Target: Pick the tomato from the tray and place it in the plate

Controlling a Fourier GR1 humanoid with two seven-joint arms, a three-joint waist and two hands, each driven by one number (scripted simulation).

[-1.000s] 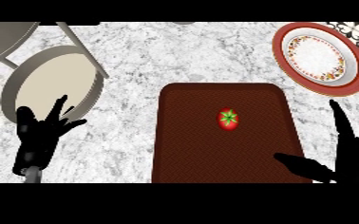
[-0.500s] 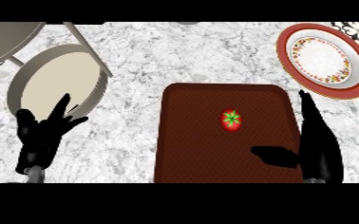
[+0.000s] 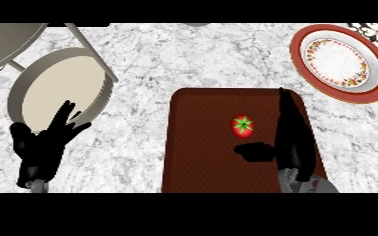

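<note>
Head view. The tomato (image 3: pixel 243 126), red with a green calyx, lies on the dark red tray (image 3: pixel 199 130), beyond the tray's middle and well inside its rims. The tray's near end runs out at the view's lower edge, so its full length cannot be seen.

The right hand (image 3: pixel 291 150) stands edge-on over the tray's right part, with straight fingers (image 3: pixel 283 105) pointing away from the robot and the thumb (image 3: pixel 251 152) spread wide toward the left. It holds nothing. The tomato sits just left of the fingers and just beyond the thumb, and seems apart from both. The hand hides the tray beneath it, and its grey wrist is cut off below.

The plate (image 3: pixel 336 62), red-rimmed with a patterned white centre, lies at the upper right, well apart from the tomato. Its right side is cut off by the view's edge. A band of marble surface (image 3: pixel 184 55) separates the plate from the tray's far right corner.

The left hand (image 3: pixel 40 147) rests open, fingers up, at the lower left, overlapping the near rim of a round cream disc (image 3: pixel 59 92) set in a grey frame. What that disc is cannot be made out.
</note>
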